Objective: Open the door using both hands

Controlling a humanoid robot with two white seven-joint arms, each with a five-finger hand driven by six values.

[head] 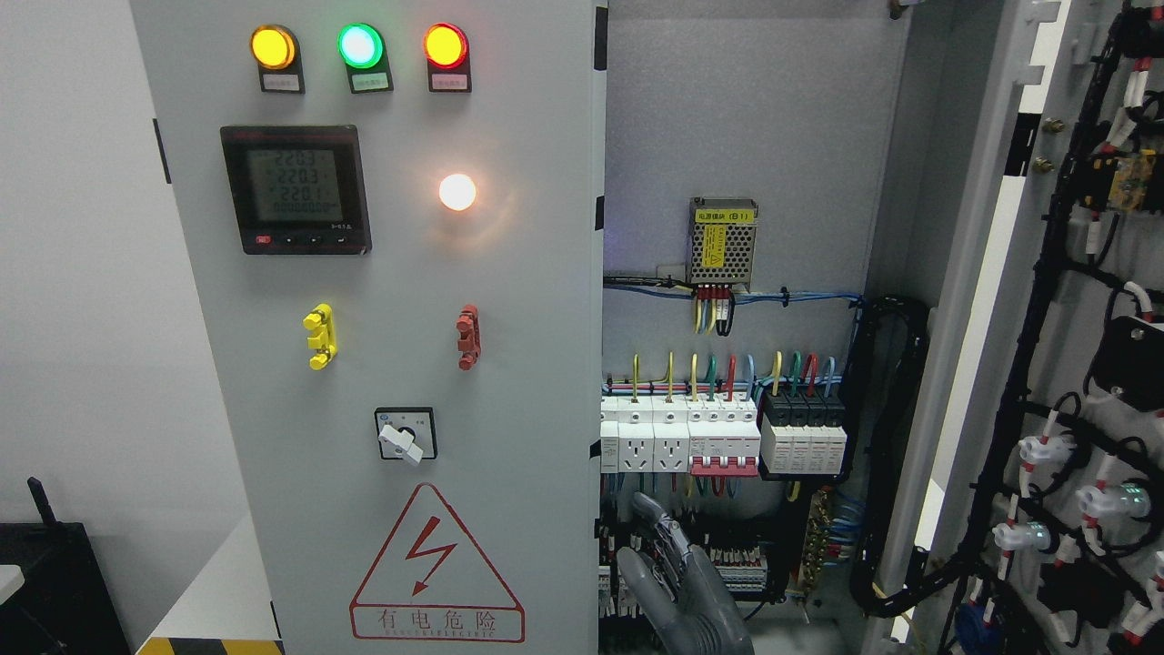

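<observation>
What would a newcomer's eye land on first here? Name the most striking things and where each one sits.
First come the three lit lamps, amber, green and red, across the top of the closed left door, with a glowing white lamp below them and the red lightning warning triangle near the bottom. To the right, the right door stands open on wired breakers. A grey robot hand rises from the bottom edge at the gap.

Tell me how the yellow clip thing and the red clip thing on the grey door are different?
The yellow plastic clip is bright yellow; the red plastic clip is dull brick red. The yellow plastic clip sits left, under the black meter screen; the red plastic clip sits right, under the glowing white light. Both share the same height and knobbly upright shape.
</observation>
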